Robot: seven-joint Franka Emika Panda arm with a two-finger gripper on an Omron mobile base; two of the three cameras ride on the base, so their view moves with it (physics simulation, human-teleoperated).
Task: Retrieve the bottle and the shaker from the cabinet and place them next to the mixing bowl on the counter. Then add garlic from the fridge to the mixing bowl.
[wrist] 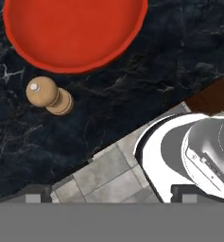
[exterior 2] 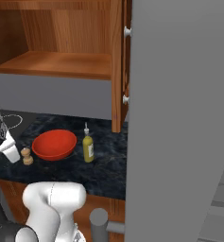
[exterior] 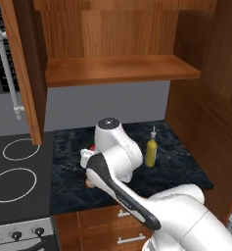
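I read the gripper (wrist: 108, 201) spread and empty above the counter (wrist: 170, 61) edge, the upright shaker (wrist: 49, 96) just beside the mixing bowl (wrist: 75, 28), the bottle (exterior 2: 88, 146) on its far side.

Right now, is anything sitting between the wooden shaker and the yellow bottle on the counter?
Yes. In the right base view the red mixing bowl sits on the dark counter between the shaker and the bottle.

White arm (exterior: 186, 215) (dark joints)
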